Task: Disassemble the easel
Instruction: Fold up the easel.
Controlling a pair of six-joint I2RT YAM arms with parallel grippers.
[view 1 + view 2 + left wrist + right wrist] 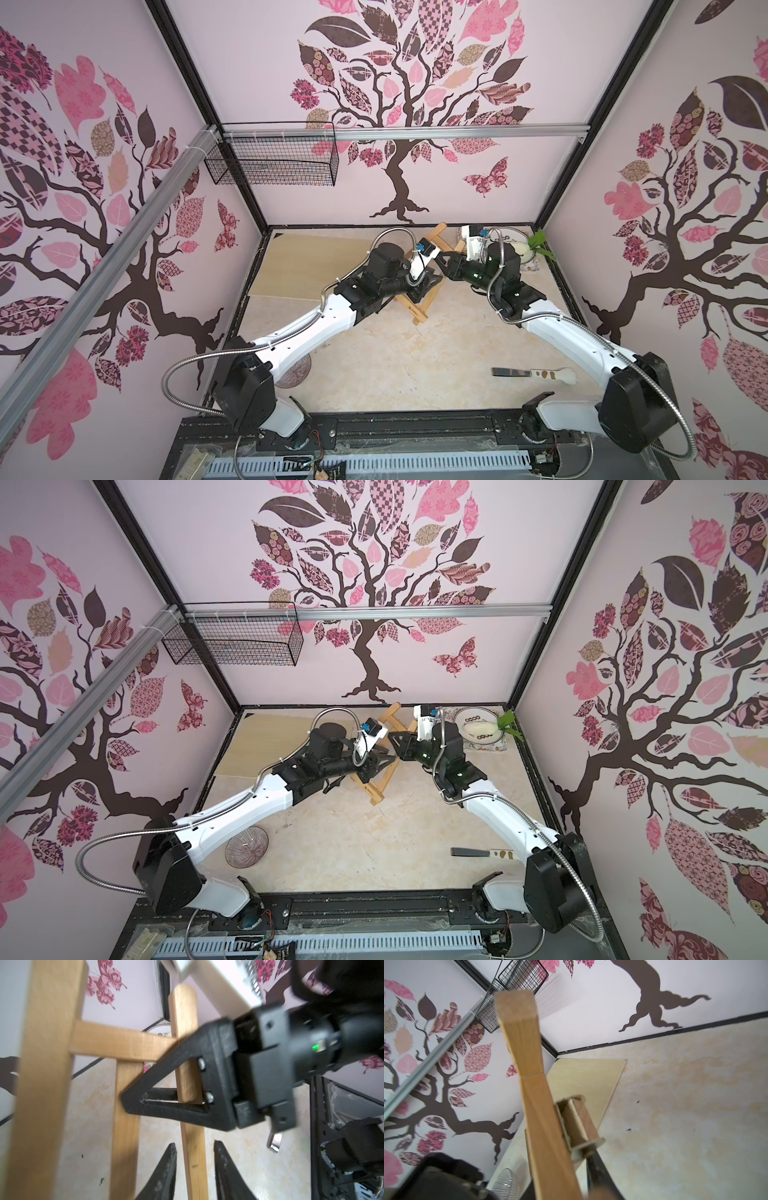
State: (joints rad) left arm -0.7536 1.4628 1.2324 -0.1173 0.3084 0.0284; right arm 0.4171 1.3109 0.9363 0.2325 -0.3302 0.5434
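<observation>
Gripping the easel with the right gripper only: it stands tilted near the middle of the far half of the table, just right of the pale wooden board, top end toward the back wall. Left wrist view shows the right gripper clamped across the thin rear slat, jaws pressed flat on the wood. The left gripper straddles the same slat lower down with a visible gap on each side, so it is open and not holding. Right wrist view looks along a front slat with the metal hinge bracket beside it. Risks, as judgement: with only one clamp on, a pull on the hinged leg could drag or tip the whole frame rather than fold it; the grip near the slat's end could slip; the two claws sit close together and could collide. Containers: the wire basket hung on the rail looks empty, though I cannot be sure; the plate at the far right corner carries a white vegetable with green leaves; the patterned dish near the left arm holds nothing visible.
</observation>
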